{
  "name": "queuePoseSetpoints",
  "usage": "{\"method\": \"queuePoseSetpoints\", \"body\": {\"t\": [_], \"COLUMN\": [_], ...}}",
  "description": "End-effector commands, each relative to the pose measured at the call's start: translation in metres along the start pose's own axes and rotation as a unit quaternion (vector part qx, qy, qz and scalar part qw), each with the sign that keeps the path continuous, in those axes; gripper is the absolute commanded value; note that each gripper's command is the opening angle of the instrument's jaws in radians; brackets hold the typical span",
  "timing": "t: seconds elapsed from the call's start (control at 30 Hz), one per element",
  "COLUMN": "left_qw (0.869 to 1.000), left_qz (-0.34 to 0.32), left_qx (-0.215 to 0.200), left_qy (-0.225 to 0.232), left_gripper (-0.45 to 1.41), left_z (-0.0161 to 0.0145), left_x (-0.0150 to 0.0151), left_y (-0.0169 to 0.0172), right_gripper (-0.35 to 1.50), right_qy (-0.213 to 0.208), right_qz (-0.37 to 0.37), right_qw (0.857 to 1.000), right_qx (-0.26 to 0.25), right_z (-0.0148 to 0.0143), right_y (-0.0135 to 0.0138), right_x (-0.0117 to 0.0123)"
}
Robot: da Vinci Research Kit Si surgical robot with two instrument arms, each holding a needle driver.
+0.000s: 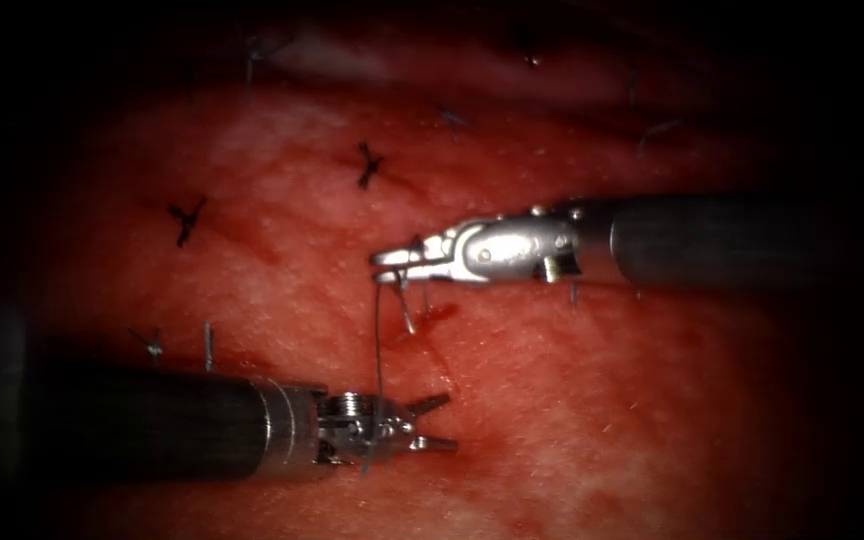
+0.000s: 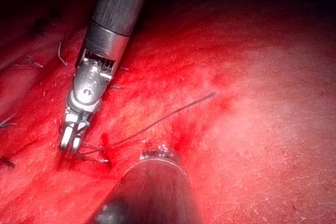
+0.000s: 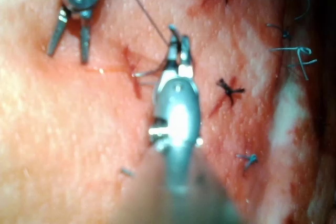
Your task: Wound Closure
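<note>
Red tissue (image 1: 572,400) is crossed by knotted stitches (image 1: 368,165). At frame centre, thread (image 1: 379,340) is gripped by the right hand (image 1: 389,259); the left hand (image 1: 439,423), lower centre, is spread wide, nothing held.

I can read no text, label, brand, number or sign anywhere here, neither on my own tools nor on the tissue.
</note>
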Motion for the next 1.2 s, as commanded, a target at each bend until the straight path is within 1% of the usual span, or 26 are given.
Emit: {"method": "queuePoseSetpoints", "body": {"t": [0.03,0.4,0.53,0.67,0.97,1.07,1.2], "left_qw": [1.000,1.000,1.000,1.000,1.000,1.000,1.000], "left_qz": [0.000,0.000,0.000,0.000,0.001,-0.002,-0.001], "left_qx": [0.000,-0.006,-0.008,-0.010,-0.010,-0.011,-0.013], "left_qy": [0.001,0.000,0.001,-0.001,-0.003,-0.002,-0.002], "left_gripper": [0.24,0.22,0.22,0.22,0.22,0.22,0.22], "left_z": [0.0010,0.0025,0.0032,0.0033,0.0037,0.0036,0.0032], "left_x": [-0.0001,-0.0007,-0.0009,-0.0014,-0.0020,-0.0021,-0.0023], "left_y": [0.0004,0.0017,0.0019,0.0018,0.0018,0.0017,0.0016], "right_gripper": [-0.35,-0.35,-0.35,-0.35,-0.35,-0.35,-0.35], "right_qy": [0.000,-0.007,-0.013,-0.011,-0.014,-0.013,-0.026], "right_qz": [0.007,0.073,0.083,0.092,0.137,0.149,0.147], "right_qw": [1.000,0.997,0.996,0.995,0.990,0.988,0.989], "right_qx": [-0.001,-0.006,-0.012,-0.019,-0.035,-0.035,-0.021], "right_z": [0.0007,0.0005,0.0007,0.0008,0.0008,0.0007,0.0007], "right_y": [0.0008,0.0017,0.0024,0.0026,0.0036,0.0036,0.0030], "right_x": [-0.0004,-0.0009,-0.0011,-0.0012,-0.0011,-0.0010,-0.0012]}}
